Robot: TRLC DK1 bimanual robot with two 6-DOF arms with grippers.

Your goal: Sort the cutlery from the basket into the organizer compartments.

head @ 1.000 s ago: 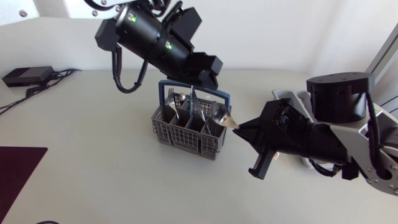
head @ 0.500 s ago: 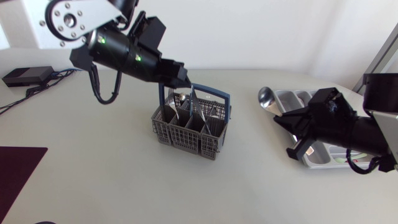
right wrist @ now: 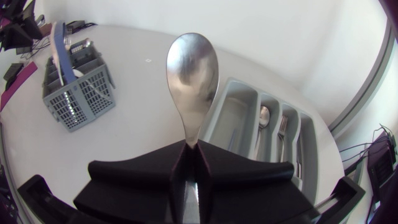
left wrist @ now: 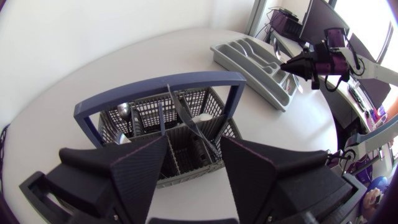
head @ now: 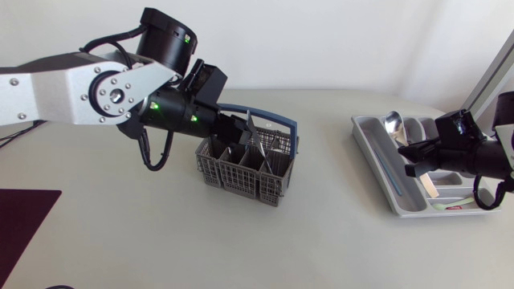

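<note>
Right gripper (right wrist: pixel 191 158): clamped on the handle of a spoon, one finger pressed to each side; it sits at the right of the table, over the organizer.
Spoon (right wrist: pixel 193 74): the handle is hidden between the fingers and the bowl sticks out ahead of the fingertips, above the organizer's far end.
Organizer (head: pixel 371 160): a grey tray of long compartments on the right side of the table. A second spoon (right wrist: pixel 263 116) and a fork (right wrist: pixel 280 127) lie in separate compartments, side by side.
Left gripper (left wrist: pixel 196 163): fingers spread wide with nothing between them, just above the basket.
Basket (head: pixel 241 172): grey mesh with a blue hoop handle, in the middle of the table and well apart from the organizer, to its left. It holds upright cutlery.
Knife (left wrist: pixel 186 118): stands tilted in the basket, directly ahead of the gap between the left gripper's fingers.
Table (head: pixel 321 241): pale top.
Mat (head: pixel 24 221): a dark mat at the near left.
</note>
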